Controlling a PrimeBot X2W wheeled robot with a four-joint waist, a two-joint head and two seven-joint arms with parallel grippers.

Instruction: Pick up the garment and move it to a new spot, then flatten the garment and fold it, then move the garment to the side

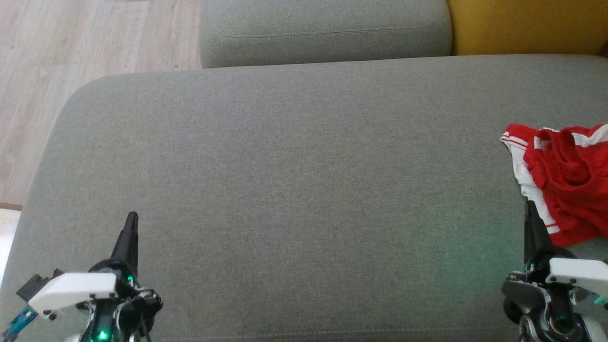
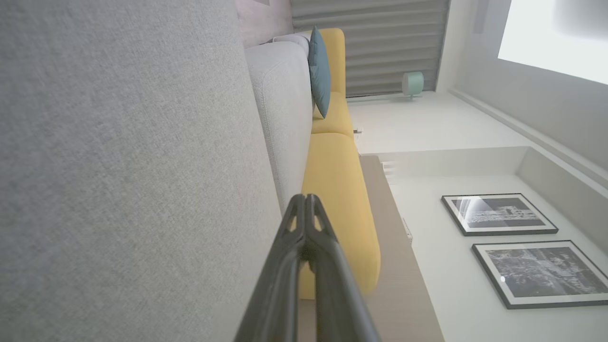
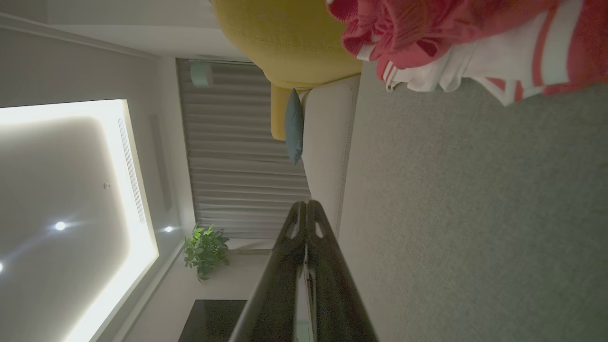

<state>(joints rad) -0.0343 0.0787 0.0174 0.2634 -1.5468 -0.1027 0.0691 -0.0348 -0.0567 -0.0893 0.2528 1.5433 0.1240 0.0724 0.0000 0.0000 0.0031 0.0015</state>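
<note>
One big grey seat cushion (image 1: 294, 156) fills most of the head view, w/ one smaller grey cushion (image 1: 323, 28) and one yellow cushion (image 1: 522, 23) behind it. One red-and-white garment (image 1: 565, 180) lies crumpled at the big cushion's right edge, just beside the right gripper (image 1: 530, 209). Two grippers total: the left gripper (image 1: 132, 221) sits lower left, well apart from the garment, and both have fingers pressed together.
</note>
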